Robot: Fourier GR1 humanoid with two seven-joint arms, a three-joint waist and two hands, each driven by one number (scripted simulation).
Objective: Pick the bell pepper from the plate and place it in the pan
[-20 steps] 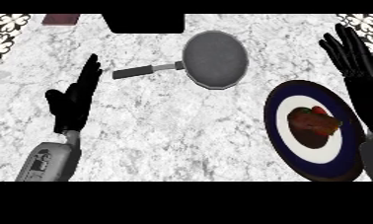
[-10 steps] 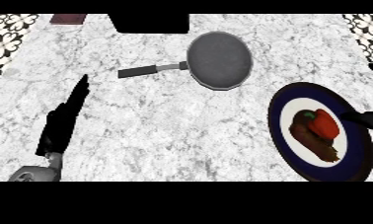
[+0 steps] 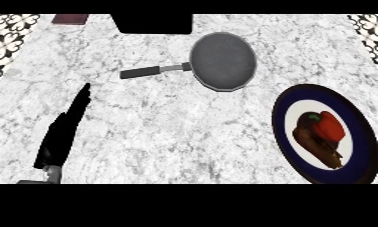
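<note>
The grey-veined white marble counter (image 3: pixel 170 121) looked smooth and polished. The round grey metal pan (image 3: pixel 224 61) had a matt, finely speckled base and a dark matt handle. The white, navy-rimmed plate (image 3: pixel 284 121) appeared glazed. The red bell pepper (image 3: pixel 332 127) looked glossy.

- Desk (image 3: pixel 170 121): wide bare marble stretch between the left hand (image 3: pixel 63 133) at the lower left and the plate (image 3: pixel 288 136) at the lower right.
- Pan (image 3: pixel 224 61) sits upper centre, handle (image 3: pixel 151 71) jutting left across the route from that side.
- Open gap between pan and plate; they do not touch.
- Bell pepper (image 3: pixel 331 127) on the plate, uncovered from above.
- Dark block (image 3: pixel 153 23) at the far edge, just behind the pan.
- Small reddish item (image 3: pixel 70 19) in the far left corner, well apart.
</note>
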